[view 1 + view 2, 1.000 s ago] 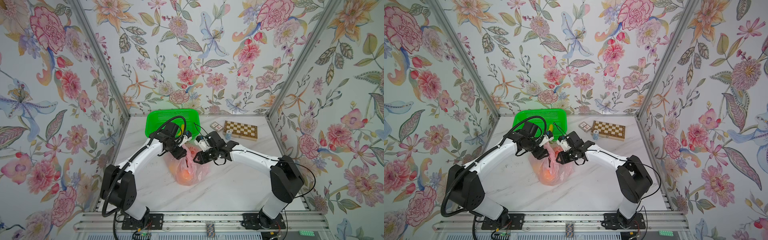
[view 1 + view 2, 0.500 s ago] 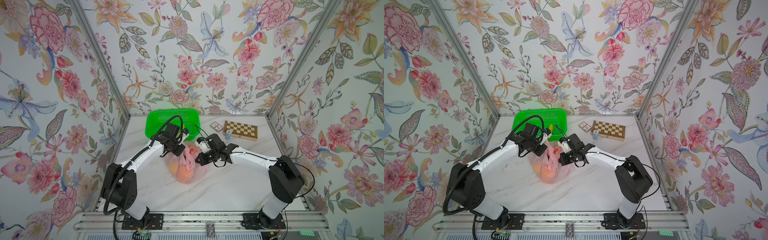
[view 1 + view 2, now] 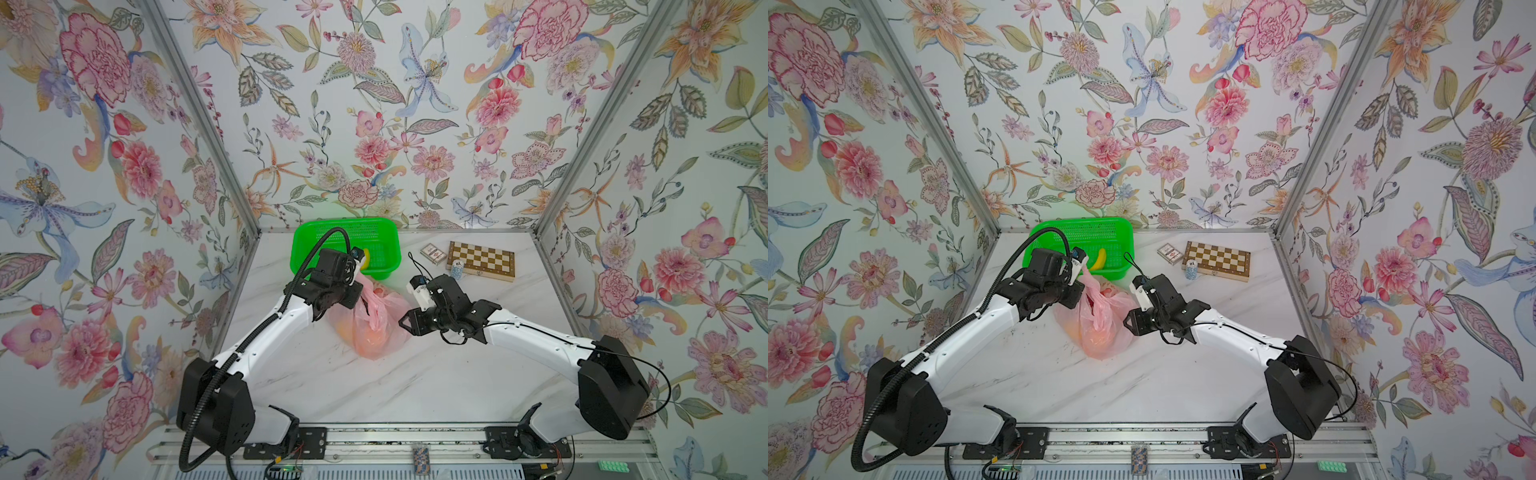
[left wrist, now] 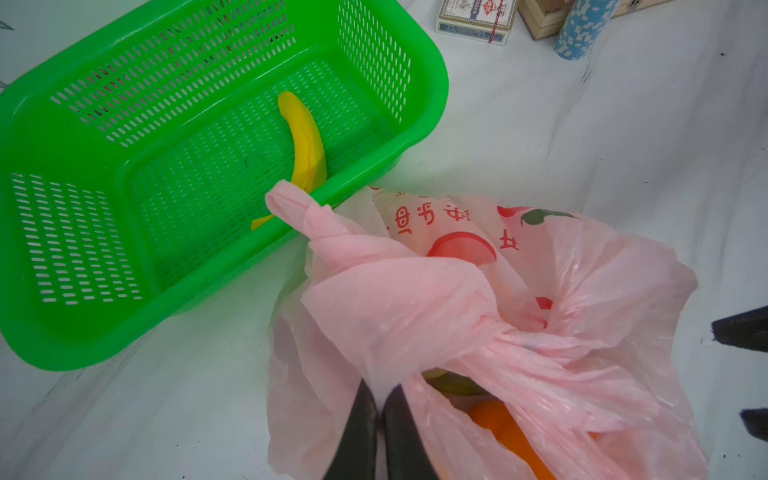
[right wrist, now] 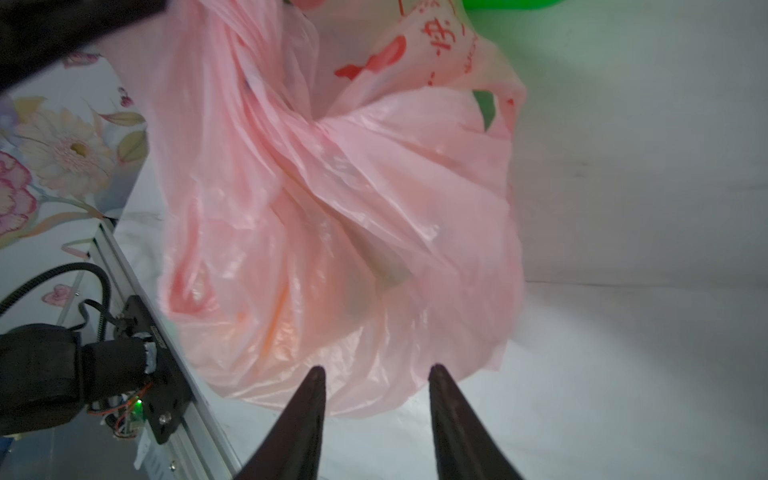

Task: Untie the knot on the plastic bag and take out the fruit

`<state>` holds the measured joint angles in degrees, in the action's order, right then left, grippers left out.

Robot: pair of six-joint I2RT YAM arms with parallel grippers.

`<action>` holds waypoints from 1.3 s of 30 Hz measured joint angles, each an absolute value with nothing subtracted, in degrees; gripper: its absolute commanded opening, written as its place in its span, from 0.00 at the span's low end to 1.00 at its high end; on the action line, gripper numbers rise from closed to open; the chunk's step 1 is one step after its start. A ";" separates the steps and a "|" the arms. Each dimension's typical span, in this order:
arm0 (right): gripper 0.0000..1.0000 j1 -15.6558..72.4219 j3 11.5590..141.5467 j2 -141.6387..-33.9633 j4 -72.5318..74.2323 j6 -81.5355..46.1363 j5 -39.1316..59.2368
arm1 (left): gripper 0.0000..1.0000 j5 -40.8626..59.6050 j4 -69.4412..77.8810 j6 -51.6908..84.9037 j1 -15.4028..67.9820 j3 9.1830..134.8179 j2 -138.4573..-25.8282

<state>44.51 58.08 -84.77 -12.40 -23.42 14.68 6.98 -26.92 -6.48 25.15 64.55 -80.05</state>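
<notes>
The bag [image 3: 370, 328] is seen at the middle of the table [image 3: 374, 386], just near of the basket [image 3: 345, 221], with its far edge close to the basket's near wall. The left gripper [image 4: 380, 395] is closed, and a fold of the bag's pink film is pinched between its fingers [image 4: 357, 432], on the bag's left side, near the knot [image 4: 511, 332]. The knot is tied, and a twisted handle end [image 4: 299, 212] is raised from it toward the basket. Fruit [image 4: 496, 419] is contained in the bag: an orange piece and a green one are shown through the gap below the knot, and an orange glow is made out through the film in both top views. The right gripper [image 5: 376, 370] is placed at the bag's right side with its fingers parted to a middling width. Nothing is held between them, and the film lies just beyond their tips. A banana [image 4: 307, 145] is laid in the basket. A chessboard [image 3: 482, 259], a card box [image 3: 432, 252] and a chip stack [image 3: 456, 269] are set at the far right, apart from the bag.
</notes>
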 measured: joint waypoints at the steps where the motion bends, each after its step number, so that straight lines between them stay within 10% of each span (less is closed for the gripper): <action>1: 0.64 45.15 59.02 -84.58 -11.44 -23.42 14.28 | 0.08 7.40 -26.55 -6.09 25.15 64.34 -80.01; 12: 0.68 46.85 72.73 -93.65 -6.85 -21.17 13.37 | 0.08 9.39 -25.19 -4.56 25.15 63.99 -79.90; 26: 0.10 46.81 77.23 -102.10 -13.21 -18.44 13.89 | 0.08 8.08 -24.47 -3.11 25.15 63.42 -79.57; 39: 0.02 43.53 66.83 -94.96 -11.38 -18.50 12.75 | 0.24 1.34 -21.26 3.18 18.72 53.58 -70.43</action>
